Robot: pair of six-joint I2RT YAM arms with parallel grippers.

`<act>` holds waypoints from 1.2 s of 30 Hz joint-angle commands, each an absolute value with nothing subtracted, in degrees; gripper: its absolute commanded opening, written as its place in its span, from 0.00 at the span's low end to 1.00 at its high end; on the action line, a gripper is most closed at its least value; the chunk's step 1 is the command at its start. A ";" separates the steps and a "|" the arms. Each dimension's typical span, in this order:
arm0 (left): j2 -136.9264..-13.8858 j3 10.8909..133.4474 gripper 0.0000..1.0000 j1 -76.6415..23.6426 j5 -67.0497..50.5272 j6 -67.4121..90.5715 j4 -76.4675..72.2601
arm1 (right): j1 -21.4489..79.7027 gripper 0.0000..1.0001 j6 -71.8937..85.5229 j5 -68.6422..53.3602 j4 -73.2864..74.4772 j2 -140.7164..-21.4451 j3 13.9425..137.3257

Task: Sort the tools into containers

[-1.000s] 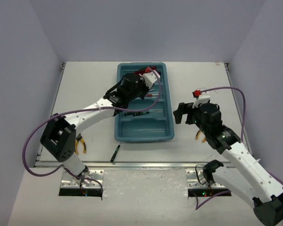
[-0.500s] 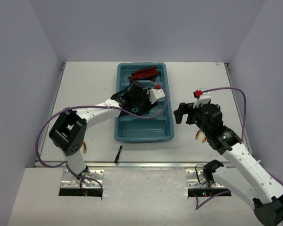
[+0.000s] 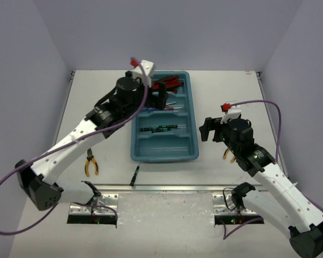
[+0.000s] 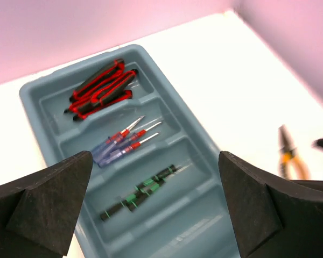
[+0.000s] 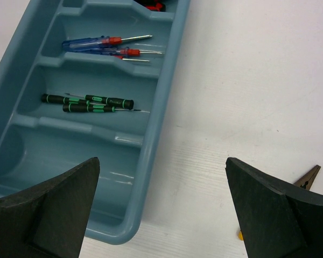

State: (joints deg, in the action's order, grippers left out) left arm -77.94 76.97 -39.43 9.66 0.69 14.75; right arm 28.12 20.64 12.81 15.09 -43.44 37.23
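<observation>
A white tabletop (image 3: 97,107) carries a blue tray (image 3: 164,158) with four compartments in a row. The far compartment holds red and black knives (image 4: 99,88). The next holds blue and red screwdrivers (image 4: 124,142), and the third holds thin black and green screwdrivers (image 4: 142,191). The near compartment is bare.

The left gripper (image 4: 155,156) hovers above the far end of the tray, spread wide and holding nothing. The right gripper (image 5: 162,161) hangs just right of the tray, also spread and empty.

Three tools lie outside the tray. A loose screwdriver (image 3: 133,176) is near its near left corner, left pliers (image 3: 90,164) lie further left, and right pliers (image 4: 288,158) are partly under the right arm.

The loose screwdriver looks light, stiff and likely to roll, so pinch it across mid-handle. The pliers seem heavier, so grip across both yellow handles.
</observation>
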 commanded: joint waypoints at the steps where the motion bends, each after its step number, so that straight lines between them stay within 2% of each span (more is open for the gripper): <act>1: -65.48 73.67 1.00 -38.06 15.83 22.43 30.31 | 28.05 0.99 20.13 14.85 12.74 -42.80 37.45; 5: -59.09 67.39 1.00 -38.05 22.53 23.32 38.91 | 28.12 0.99 20.01 14.21 12.66 -42.93 37.63; 8: -60.34 64.78 1.00 -38.03 20.55 24.11 52.40 | 28.06 0.99 19.24 14.00 12.66 -43.72 37.88; 11: -59.87 60.59 1.00 -38.23 15.40 25.91 56.41 | 28.04 0.99 18.81 15.54 12.74 -43.77 37.53; 17: -50.99 52.47 1.00 -38.30 9.46 32.99 53.27 | 28.06 0.99 19.05 15.18 12.72 -43.00 36.76; 22: -51.20 43.52 1.00 -39.95 5.00 39.74 48.69 | 28.04 0.99 19.16 14.70 12.59 -43.03 36.67; 29: -51.13 36.12 1.00 -49.99 9.15 51.41 42.49 | 28.04 0.99 18.90 15.04 12.39 -42.54 36.12; 31: -53.49 35.34 1.00 -54.39 12.57 53.62 42.28 | 28.12 0.99 18.90 14.85 12.39 -42.54 36.13; 36: -61.80 35.16 1.00 -58.38 17.72 56.93 42.28 | 28.05 0.99 19.00 14.59 12.40 -42.17 36.11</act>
